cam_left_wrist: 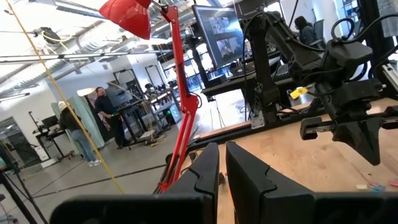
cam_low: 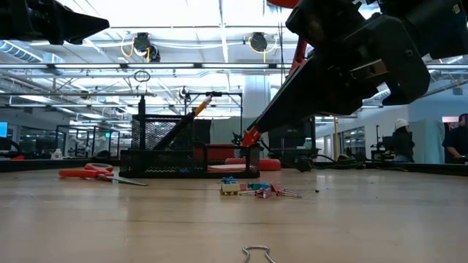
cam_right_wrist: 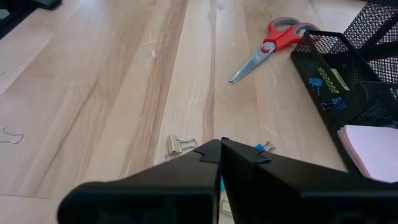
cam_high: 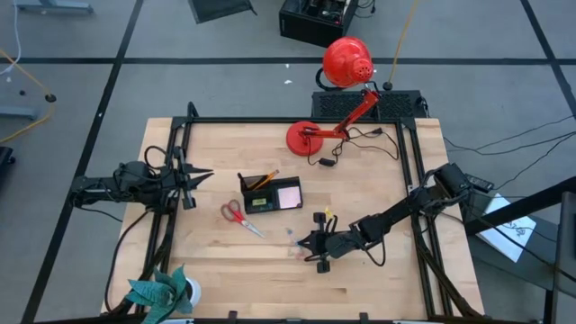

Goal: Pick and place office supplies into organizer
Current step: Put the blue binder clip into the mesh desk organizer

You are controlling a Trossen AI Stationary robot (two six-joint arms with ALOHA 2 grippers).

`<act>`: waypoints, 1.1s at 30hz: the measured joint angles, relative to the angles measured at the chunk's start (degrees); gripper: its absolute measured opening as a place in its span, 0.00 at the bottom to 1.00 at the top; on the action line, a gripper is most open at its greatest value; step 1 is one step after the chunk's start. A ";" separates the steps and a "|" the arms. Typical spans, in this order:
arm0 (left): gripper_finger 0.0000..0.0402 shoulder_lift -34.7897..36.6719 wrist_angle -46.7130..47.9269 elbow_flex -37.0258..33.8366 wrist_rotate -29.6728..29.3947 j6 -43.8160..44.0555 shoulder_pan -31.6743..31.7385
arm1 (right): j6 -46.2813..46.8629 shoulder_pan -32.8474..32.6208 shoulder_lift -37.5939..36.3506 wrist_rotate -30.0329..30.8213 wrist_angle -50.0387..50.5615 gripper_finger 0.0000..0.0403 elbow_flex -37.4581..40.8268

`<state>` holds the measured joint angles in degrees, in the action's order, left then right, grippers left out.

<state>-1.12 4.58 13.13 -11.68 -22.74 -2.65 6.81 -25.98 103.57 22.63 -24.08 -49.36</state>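
Note:
The black mesh organizer (cam_high: 256, 203) stands mid-table with an orange pencil (cam_high: 264, 180) leaning in its back compartment. A pale pink notepad (cam_right_wrist: 373, 149) and small blue and yellow bits (cam_right_wrist: 326, 81) lie in its tray. Red-handled scissors (cam_high: 238, 216) lie flat on the table to its left. Small binder clips (cam_low: 252, 190) lie on the wood in front of it, just beyond my right gripper (cam_right_wrist: 221, 144). That gripper is shut and hangs above the table, slanting down. My left gripper (cam_high: 200, 177) waits at the table's left side, held level, its fingers nearly together.
A red desk lamp with its round base (cam_high: 304, 137) and cable (cam_high: 360, 144) stands at the far edge. A teal plant in a white pot (cam_high: 162, 292) sits at the near left corner. A wire paperclip (cam_low: 256, 253) lies near the front edge. People stand in the room beyond.

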 joint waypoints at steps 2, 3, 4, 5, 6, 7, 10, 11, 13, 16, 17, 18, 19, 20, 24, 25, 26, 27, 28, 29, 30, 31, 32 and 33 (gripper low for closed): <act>0.09 0.00 0.00 0.00 0.00 0.00 0.00 | 0.00 0.00 0.00 0.00 -0.02 0.00 0.00; 0.09 0.00 0.00 0.00 0.00 0.00 0.01 | 0.00 0.00 0.00 0.00 -0.06 0.00 0.00; 0.09 0.00 0.00 0.00 0.00 0.00 0.01 | 0.00 0.00 0.00 0.00 -0.09 0.00 0.00; 0.09 0.00 0.00 0.00 0.00 0.00 0.01 | 0.01 0.00 0.00 0.00 -0.13 0.00 0.00; 0.09 0.00 0.00 0.00 0.00 0.01 0.00 | 0.00 0.00 0.00 0.00 -0.15 0.00 0.00; 0.09 0.00 0.00 0.00 0.00 0.01 0.01 | 0.00 0.00 0.00 0.00 -0.15 0.00 0.00; 0.09 0.00 0.00 0.00 0.00 0.02 -0.01 | 0.00 0.03 0.00 0.03 -0.60 0.00 0.00; 0.09 0.00 0.00 0.00 0.00 0.02 0.01 | 0.02 0.09 0.00 0.04 -0.94 0.00 0.00; 0.09 0.00 0.00 0.00 0.00 0.02 0.01 | 0.92 0.31 0.00 0.11 -1.57 0.00 0.00; 0.09 0.00 0.00 0.00 -0.01 0.03 0.01 | 2.43 0.81 0.00 0.09 -2.50 0.01 -0.02; 0.09 0.00 0.00 0.00 0.00 0.07 0.00 | 2.42 0.85 0.00 0.09 -2.60 0.02 -0.02; 0.09 0.00 0.00 0.00 -0.02 0.09 0.00 | 2.20 0.85 0.01 0.02 -2.51 0.02 -0.02; 0.09 0.00 0.03 0.00 0.00 0.09 0.01 | 1.73 0.75 0.10 -0.17 -2.44 0.02 -0.02; 0.09 0.00 0.07 0.00 0.00 0.09 -0.01 | 1.65 0.66 0.45 -0.20 -2.69 0.02 -0.02; 0.09 0.00 0.05 0.00 -0.02 0.07 0.01 | 1.92 0.96 2.26 -4.51 -2.70 0.00 -0.07; 0.09 0.01 0.09 0.00 -0.05 0.07 -0.01 | 2.43 1.22 2.96 -5.06 -2.71 0.00 -0.07; 0.09 0.00 0.06 0.00 -0.20 0.07 0.00 | 2.69 1.37 3.63 -4.85 -2.64 0.00 -0.07; 0.09 0.00 0.07 0.00 -0.40 0.04 0.00 | 2.77 1.53 4.29 -4.25 -2.45 0.00 -0.07; 0.09 0.00 0.08 0.00 -0.44 0.02 -0.01 | 2.79 1.71 4.97 -3.25 -2.61 0.00 -0.07; 0.09 0.00 0.09 0.00 -0.46 0.02 -0.01 | 2.78 2.00 5.43 -2.89 -2.96 0.00 -0.07; 0.09 0.00 0.07 0.00 -0.46 0.00 -0.01 | 2.78 2.37 5.85 -2.80 -3.38 0.00 -0.07; 0.09 0.00 0.07 0.00 -0.46 0.00 -0.01 | 2.88 2.75 6.10 -2.78 -4.02 0.00 -0.07; 0.09 0.00 0.08 0.00 -0.46 0.00 0.00 | 2.88 3.11 6.30 -2.04 -4.81 0.00 -0.07; 0.09 0.01 0.09 0.00 -0.46 0.00 0.00 | 2.85 3.29 6.36 -0.85 -5.43 0.00 -0.07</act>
<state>-1.11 4.67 13.13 -12.14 -22.74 -2.65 9.66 -22.68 109.93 21.78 -29.51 -49.43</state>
